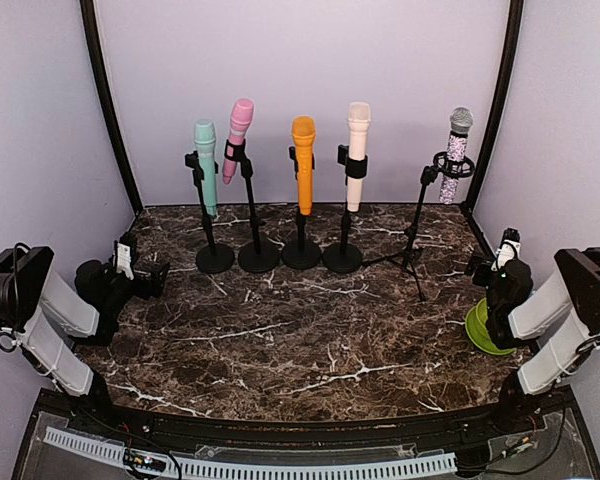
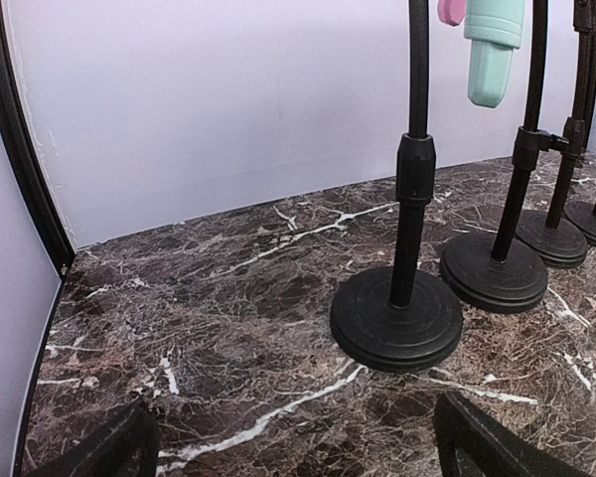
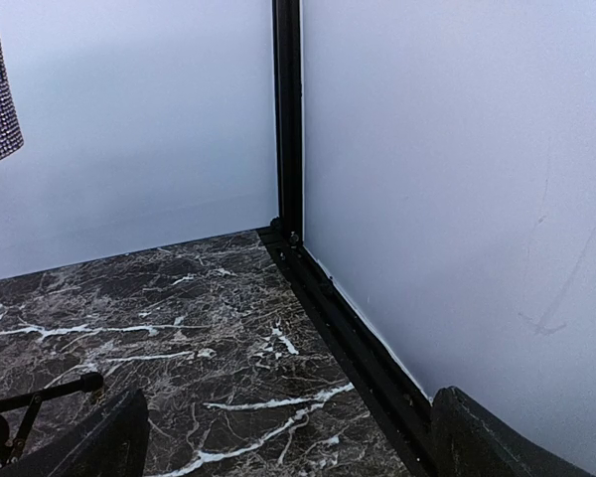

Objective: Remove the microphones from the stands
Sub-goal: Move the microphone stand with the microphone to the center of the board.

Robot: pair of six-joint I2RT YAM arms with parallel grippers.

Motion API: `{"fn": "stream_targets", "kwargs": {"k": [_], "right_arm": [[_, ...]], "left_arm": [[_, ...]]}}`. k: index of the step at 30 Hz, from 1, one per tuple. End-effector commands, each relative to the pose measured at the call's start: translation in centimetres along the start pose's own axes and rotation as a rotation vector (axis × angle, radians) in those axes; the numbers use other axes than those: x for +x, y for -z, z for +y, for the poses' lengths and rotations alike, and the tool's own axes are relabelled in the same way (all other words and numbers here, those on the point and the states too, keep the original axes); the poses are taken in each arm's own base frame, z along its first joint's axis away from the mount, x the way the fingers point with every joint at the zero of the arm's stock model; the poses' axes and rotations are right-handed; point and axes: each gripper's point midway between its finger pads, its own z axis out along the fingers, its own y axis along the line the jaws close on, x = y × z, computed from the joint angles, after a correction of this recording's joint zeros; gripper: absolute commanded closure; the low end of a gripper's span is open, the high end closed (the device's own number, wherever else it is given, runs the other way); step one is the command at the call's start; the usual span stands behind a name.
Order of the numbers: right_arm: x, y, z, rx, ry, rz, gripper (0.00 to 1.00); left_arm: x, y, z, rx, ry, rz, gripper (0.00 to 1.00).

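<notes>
Dark marble surface (image 1: 280, 340), lilac walls (image 1: 310, 60), black corner posts (image 1: 108, 110). Five mics (image 1: 303, 160) on stands (image 1: 301, 252), upper centre. Left tool (image 2: 298, 459) and right tool (image 3: 298, 459) both wide, empty.

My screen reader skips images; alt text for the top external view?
Five microphones in stands line the back of a marble table: mint, pink, orange, cream, and glittery on a tripod. The left gripper and right gripper sit open.

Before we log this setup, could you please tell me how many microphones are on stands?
5, in a row along the back: mint microphone far left, pink microphone beside it, orange microphone central, cream microphone next, glittery microphone far right. None seems hidden.
</notes>
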Motion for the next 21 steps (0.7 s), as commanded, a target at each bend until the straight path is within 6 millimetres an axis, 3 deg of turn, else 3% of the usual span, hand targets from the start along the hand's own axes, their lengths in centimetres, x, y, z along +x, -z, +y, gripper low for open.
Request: {"fn": "stream_targets", "kwargs": {"k": [1,7,11,13,15,17,19,21], "right_arm": [[-0.6,-0.1,0.2,-0.007,-0.017,-0.021,0.0],[-0.6,-0.2,0.2,-0.005,-0.022,-0.018,0.0],[-1.1,-0.1,-1.1,0.061,-0.052,-0.035,0.0],[-0.9,0.2,-1.1,0.052,-0.048,-0.02,0.0],[-1.9,1.1,-0.6,0.016,-0.042,-0.076,0.0],[-3.3,1.4,-1.3,0.093,-0.048,-0.089,0.0],[-4.0,1.0,-1.4,0.114,-0.039,-0.035,0.0],[-6.4,1.0,-0.8,0.086,-0.041,-0.056,0.0]], "left_arm": [[-0.8,-0.1,0.0,0.0,-0.015,-0.028,0.01],[-0.8,-0.2,0.1,0.001,-0.014,-0.027,0.01],[-0.8,-0.1,0.0,0.001,-0.014,-0.029,0.01],[-0.9,-0.2,0.8,-0.032,0.008,-0.023,0.01],[-0.9,-0.3,1.7,-0.061,0.036,0.006,0.01],[-2.2,-0.7,1.3,0.001,0.035,-0.012,0.01],[-2.6,-1.8,2.1,0.022,0.082,0.058,0.01],[-2.4,-3.4,3.8,0.0,0.121,0.19,0.01]]}}
